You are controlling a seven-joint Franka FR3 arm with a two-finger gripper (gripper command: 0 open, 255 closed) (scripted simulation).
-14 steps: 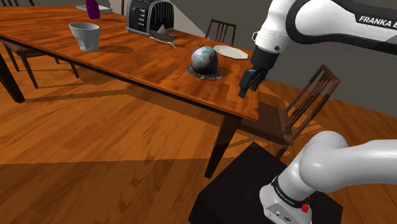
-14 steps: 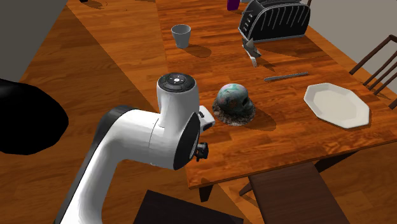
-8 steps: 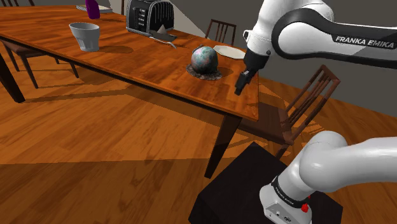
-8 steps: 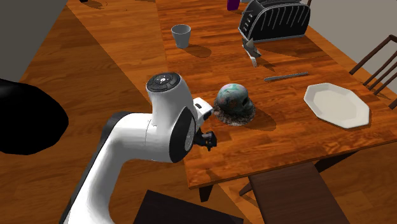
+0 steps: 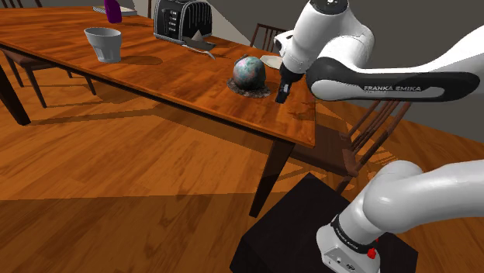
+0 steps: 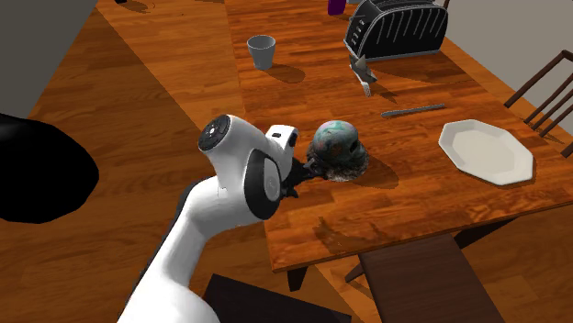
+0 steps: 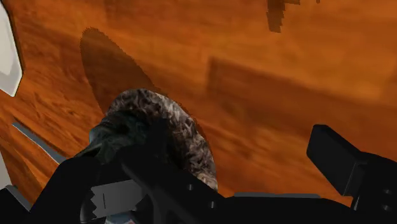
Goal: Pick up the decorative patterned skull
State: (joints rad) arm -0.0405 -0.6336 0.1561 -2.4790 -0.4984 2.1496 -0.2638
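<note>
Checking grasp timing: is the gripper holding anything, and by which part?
Nothing is held. The gripper is open, close beside the skull, which rests on the table.

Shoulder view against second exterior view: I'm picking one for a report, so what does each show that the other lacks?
Shoulder view: the arm's FRANKA EMIKA lettering and its base. Second exterior view: a grey utensil near the white plate, a black area. Both: the patterned skull, grey cup and black toaster on the wooden table.
</note>
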